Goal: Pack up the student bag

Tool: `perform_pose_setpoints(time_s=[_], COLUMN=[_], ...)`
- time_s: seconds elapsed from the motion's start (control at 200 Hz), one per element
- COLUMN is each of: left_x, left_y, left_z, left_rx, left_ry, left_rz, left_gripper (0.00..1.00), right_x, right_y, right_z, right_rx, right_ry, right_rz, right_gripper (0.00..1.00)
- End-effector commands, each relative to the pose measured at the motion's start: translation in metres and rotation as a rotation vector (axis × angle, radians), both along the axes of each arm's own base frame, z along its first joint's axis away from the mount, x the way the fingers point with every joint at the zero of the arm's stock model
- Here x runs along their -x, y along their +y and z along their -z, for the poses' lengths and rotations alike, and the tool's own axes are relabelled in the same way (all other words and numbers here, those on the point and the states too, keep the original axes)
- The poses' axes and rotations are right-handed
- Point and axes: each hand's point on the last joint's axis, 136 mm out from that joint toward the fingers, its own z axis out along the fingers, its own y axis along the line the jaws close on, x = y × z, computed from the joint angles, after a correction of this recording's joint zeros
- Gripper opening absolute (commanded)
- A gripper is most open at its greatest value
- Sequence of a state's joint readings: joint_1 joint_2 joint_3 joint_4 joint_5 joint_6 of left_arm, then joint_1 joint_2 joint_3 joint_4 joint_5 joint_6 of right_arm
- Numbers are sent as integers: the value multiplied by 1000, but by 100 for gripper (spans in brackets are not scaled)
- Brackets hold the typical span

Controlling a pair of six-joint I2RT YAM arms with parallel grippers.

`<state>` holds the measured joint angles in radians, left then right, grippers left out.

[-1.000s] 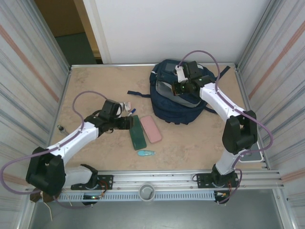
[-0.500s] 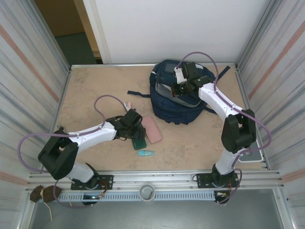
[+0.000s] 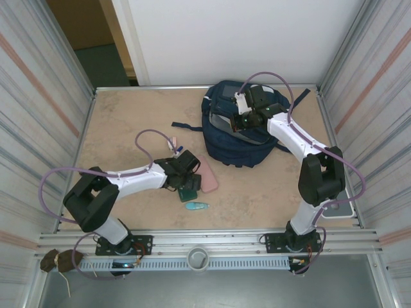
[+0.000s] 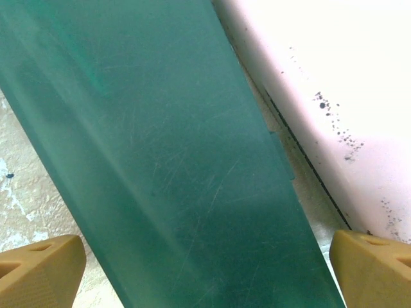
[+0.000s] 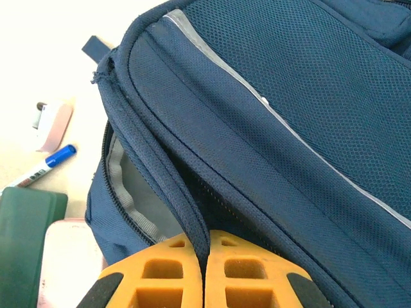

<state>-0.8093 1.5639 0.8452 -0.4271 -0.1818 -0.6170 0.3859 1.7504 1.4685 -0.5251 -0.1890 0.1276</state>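
A dark green case (image 4: 173, 167) is lying flat on the beige table (image 3: 128, 122), a pink case (image 4: 334, 77) sitting just beside it (barely a gap), a small teal object (image 3: 197, 206) resting nearby.

The student bag (image 3: 239, 149), a large navy fabric backpack with a thin pale stripe, is lying near the table's far edge, right of centre. Its zip is gaping, showing grey lining, with the right gripper (image 5: 207, 247) pinching the opening's rim.

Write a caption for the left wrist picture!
Open left fingers straddle a green case lying beside a pink case.
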Motion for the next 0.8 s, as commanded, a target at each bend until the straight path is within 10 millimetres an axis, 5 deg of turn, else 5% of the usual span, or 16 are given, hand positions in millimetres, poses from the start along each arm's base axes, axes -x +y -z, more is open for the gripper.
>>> perform_pose_setpoints(time_s=[0.0, 0.541, 0.797], left_x=[-9, 4, 3], left_y=[2, 29, 27], left_z=[0, 10, 20], left_rx=[-12, -14, -5], left_ry=[-34, 3, 11], left_rz=[-36, -50, -44], left_gripper=[96, 92, 76], right_x=[4, 3, 3], right_y=[2, 0, -3], right_z=[0, 3, -1], right_rx=[-31, -19, -10], right_ry=[23, 26, 14], right_rz=[5, 13, 21], right_gripper=[0, 0, 0])
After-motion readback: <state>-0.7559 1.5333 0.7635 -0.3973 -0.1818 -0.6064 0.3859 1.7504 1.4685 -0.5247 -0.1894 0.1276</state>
